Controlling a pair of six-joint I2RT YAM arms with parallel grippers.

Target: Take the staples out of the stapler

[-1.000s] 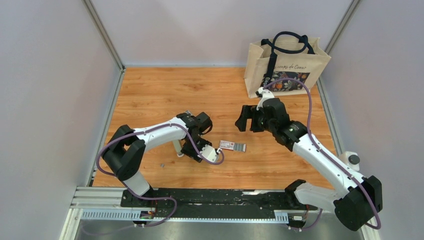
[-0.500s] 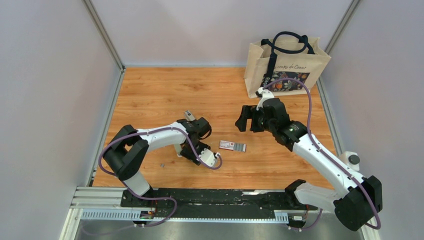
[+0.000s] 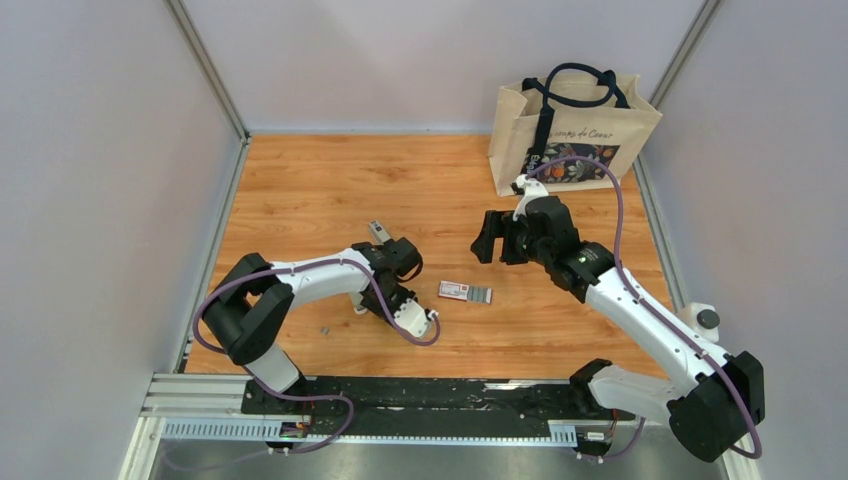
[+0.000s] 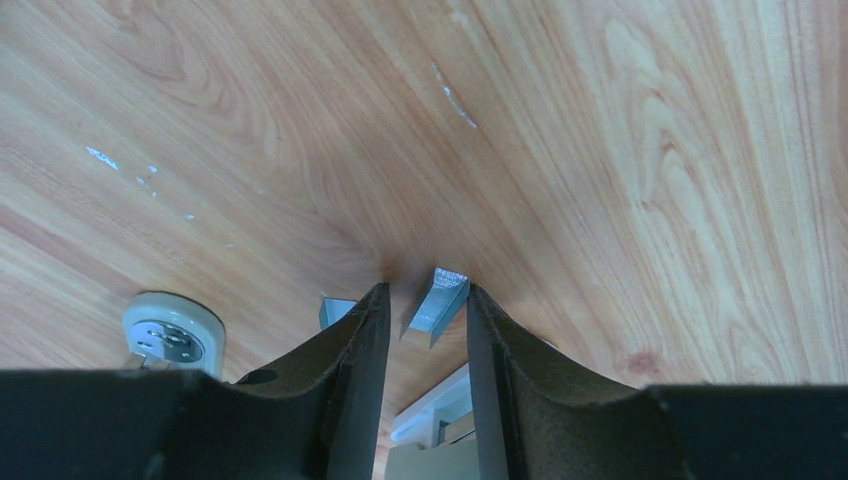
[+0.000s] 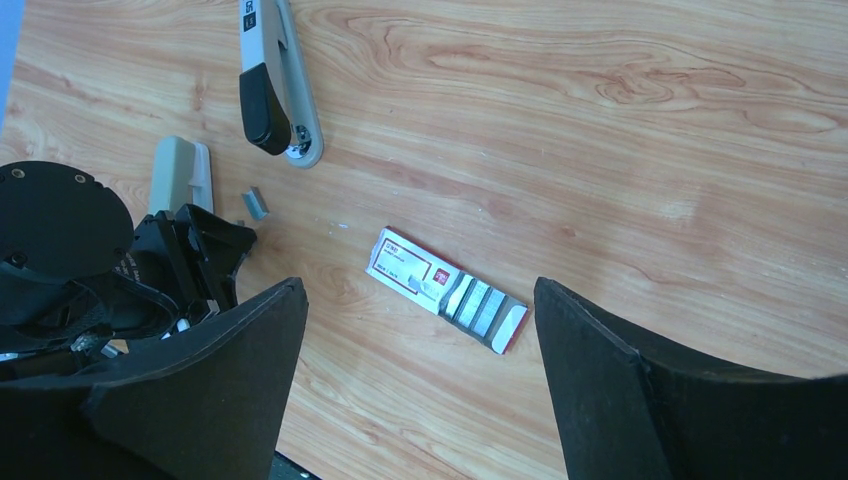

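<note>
The small stapler [image 3: 378, 232] [image 5: 275, 85], dark grey-black with silver metal, lies on the wooden table just beyond my left wrist. My left gripper [image 3: 385, 302] [image 4: 428, 292] points down at the table with its jaws slightly apart. A short silver strip of staples [image 4: 438, 300] lies on the wood between the fingertips and leans toward the right finger. A second staple piece [image 4: 335, 310] lies just outside the left finger. One strip [image 5: 258, 205] also shows in the right wrist view. My right gripper [image 3: 490, 240] [image 5: 415, 290] is wide open and empty above the table.
A red-and-white staple box [image 3: 465, 292] [image 5: 445, 290] lies open between the arms with staple rows showing. A pale plastic piece [image 3: 357, 298] [image 5: 180, 175] sits by the left gripper. A small grey bit [image 3: 324, 328] lies nearer. A tote bag [image 3: 570, 130] stands at the back right.
My left gripper has shifted toward the near edge and lower to the table, uncovering the stapler behind it. The right arm has not moved.
</note>
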